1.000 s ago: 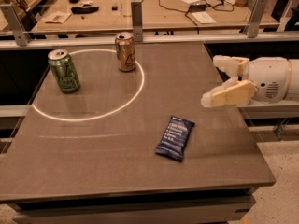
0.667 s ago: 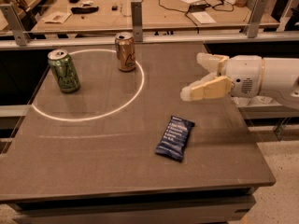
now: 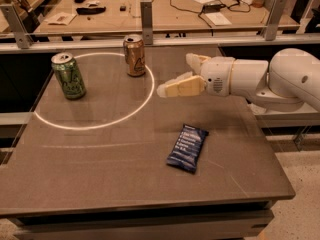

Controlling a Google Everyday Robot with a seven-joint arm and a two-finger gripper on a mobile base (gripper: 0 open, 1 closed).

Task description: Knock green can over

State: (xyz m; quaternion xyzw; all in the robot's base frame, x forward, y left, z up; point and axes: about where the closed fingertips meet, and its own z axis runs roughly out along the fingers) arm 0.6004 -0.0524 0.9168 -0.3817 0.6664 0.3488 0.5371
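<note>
The green can (image 3: pixel 69 76) stands upright on the dark table (image 3: pixel 100 174), at the left, just inside the left edge of a white ring marked on the tabletop. My gripper (image 3: pixel 175 74) reaches in from the right on a white arm and hovers over the table's middle, just right of the ring. It is open and empty, and its pale fingers (image 3: pixel 181 87) point left. The green can is well to the left of the gripper, with open tabletop between them.
A gold-orange can (image 3: pixel 134 55) stands upright at the ring's far edge, to the left of and behind the gripper. A dark blue snack packet (image 3: pixel 187 147) lies flat in front of the gripper. A rail with posts (image 3: pixel 146 15) runs along the table's far edge.
The arm has reached farther left across the table, bringing the gripper from the right edge to beside the ring. The cans and packet have not moved.
</note>
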